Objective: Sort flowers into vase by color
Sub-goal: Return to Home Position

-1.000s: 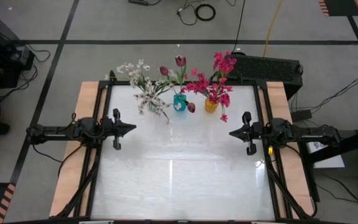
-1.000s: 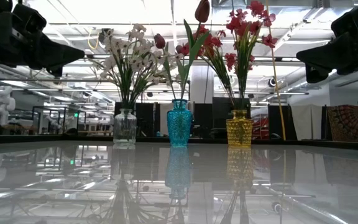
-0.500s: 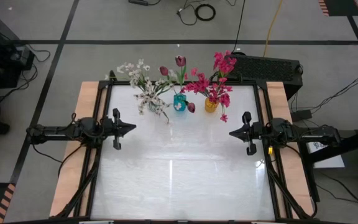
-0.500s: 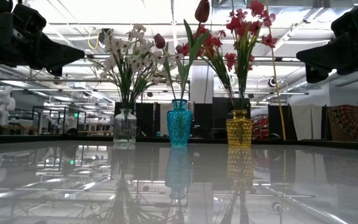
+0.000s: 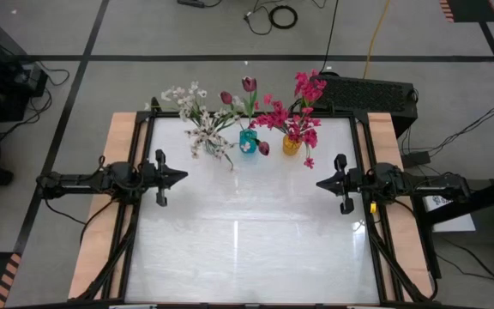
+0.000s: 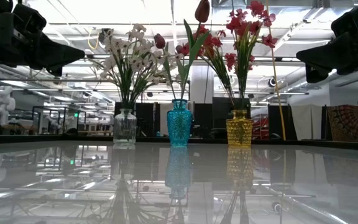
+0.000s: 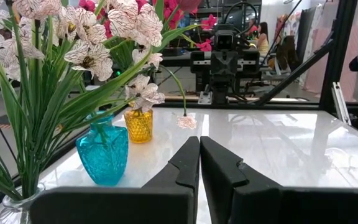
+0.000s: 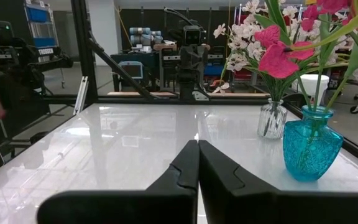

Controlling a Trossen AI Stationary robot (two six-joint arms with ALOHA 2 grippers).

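Returning home: left gripper [image 5: 178, 178] and right gripper [image 5: 322, 183] hung level at opposite tabletop [image 5: 247, 245] sides, fingers [image 7: 188, 163] closed, empty.
Flowers: white sprigs [image 6: 126, 53] in clear vase [image 6: 124, 127], maroon tulips [image 6: 202, 10] in teal vase [image 6: 179, 122], magenta clusters [image 6: 244, 18] in yellow vase [image 6: 239, 127].
Care: any settling needed to be small, well clear of the stems.

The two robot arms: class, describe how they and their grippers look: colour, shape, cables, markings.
The left arm and right arm are black, slim and jointed. The left gripper and right gripper each have two wedge-shaped fingers tapering to a point, on a short crossbar. Black cables trail from the arms. A small yellow mark sits near the right wrist.
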